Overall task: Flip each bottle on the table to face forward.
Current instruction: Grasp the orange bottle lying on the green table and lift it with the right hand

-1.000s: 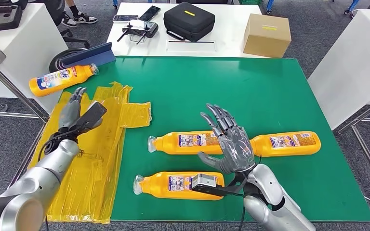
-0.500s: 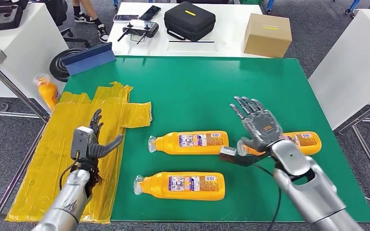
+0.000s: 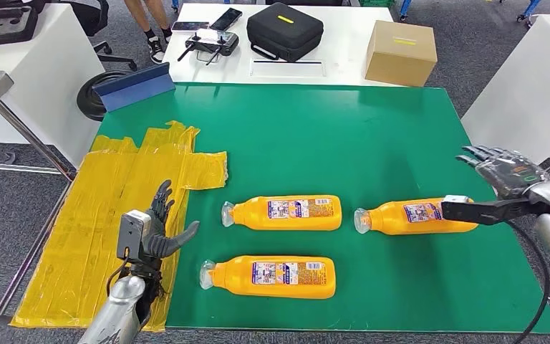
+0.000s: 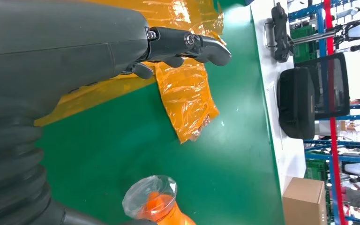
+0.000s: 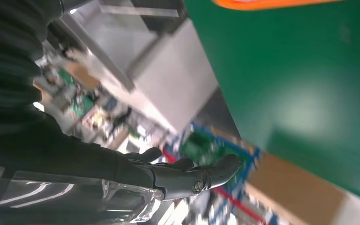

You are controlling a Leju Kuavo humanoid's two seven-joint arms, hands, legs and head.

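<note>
Three orange bottles lie on their sides on the green bench in the head view, labels up and caps toward the left hand's side. The left hand stands at the near left corner, over the edge where the yellow plastic sheet meets the green, with its fingers spread and its thumb pointing toward the bottles; it holds nothing. Just beside its thumb lies the near bottle, and a little beyond that the middle bottle. The right hand hovers at the bench's right edge, fingers spread, holding nothing. The right bottle lies just beside and below it, apart from the fingers. Beyond the bench, well away from both hands, a white table carries a black case, a cardboard box and a controller. A blue wedge sits at the far left corner of the bench.

In the left wrist view, the left hand is open over the yellow sheet, and a clear bottle cap shows just beside the wrist cover.

In the right wrist view, which is blurred, the right hand reaches out past the bench edge with fingers loosely extended; an orange bottle edge lies well apart from the fingertips.
</note>
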